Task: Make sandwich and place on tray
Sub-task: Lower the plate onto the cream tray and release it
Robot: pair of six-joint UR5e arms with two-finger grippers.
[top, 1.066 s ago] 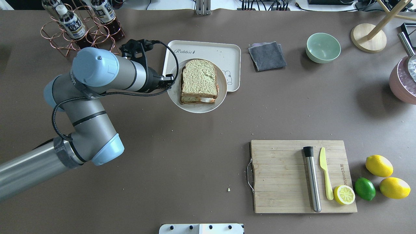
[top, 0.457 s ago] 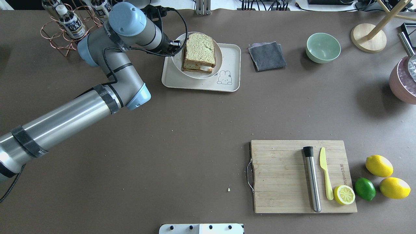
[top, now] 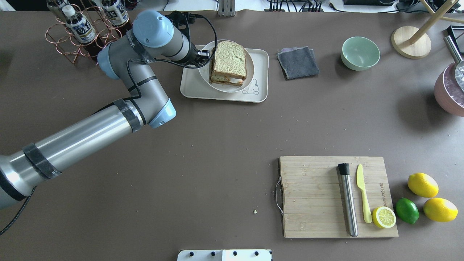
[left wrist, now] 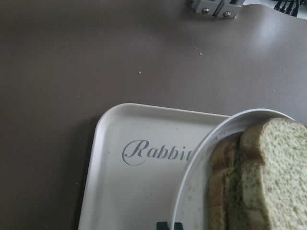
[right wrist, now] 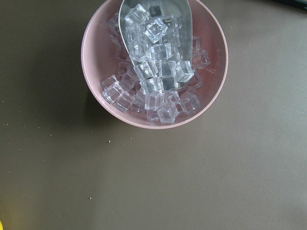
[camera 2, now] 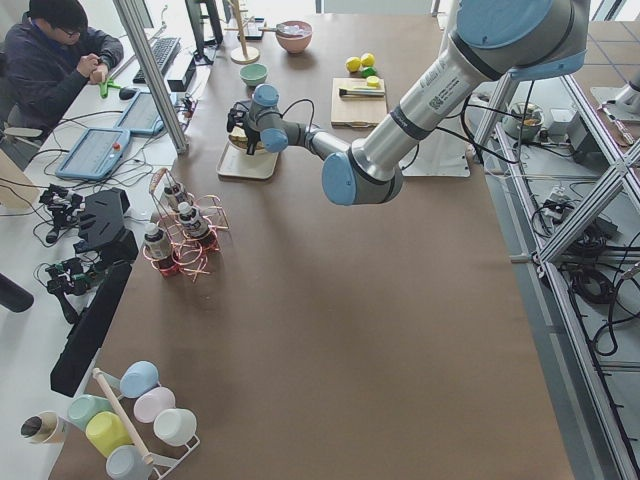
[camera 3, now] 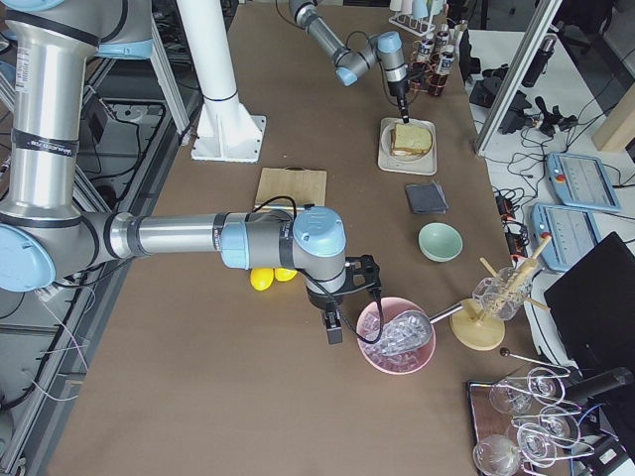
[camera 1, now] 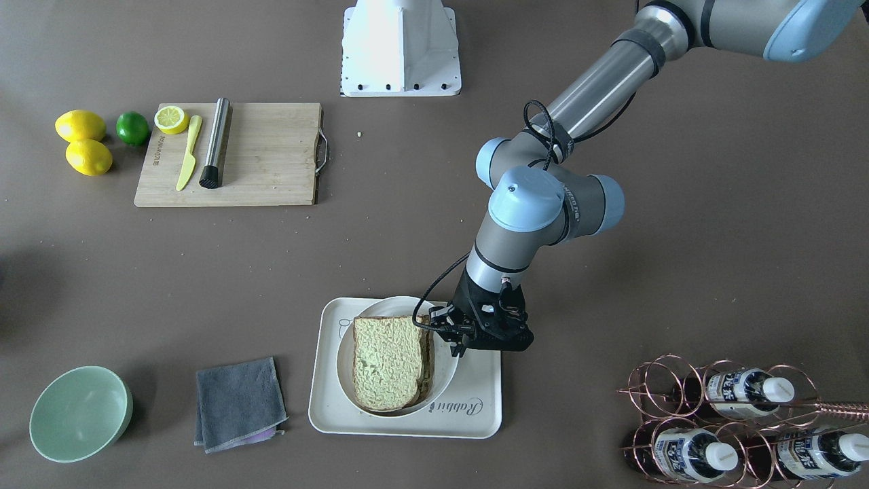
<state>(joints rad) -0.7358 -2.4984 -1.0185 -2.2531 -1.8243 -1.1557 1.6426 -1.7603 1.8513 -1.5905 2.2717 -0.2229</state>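
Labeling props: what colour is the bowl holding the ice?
Dusty pink; the bowl shows best in the right wrist-mounted view.

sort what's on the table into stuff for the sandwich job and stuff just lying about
In the job: sandwich, plate under it, tray, left end effector gripping the plate rim.
Lying about: board, knife, steel tube, lemon half, lemons, lime, cloth, green bowl, bottle rack, ice bowl.
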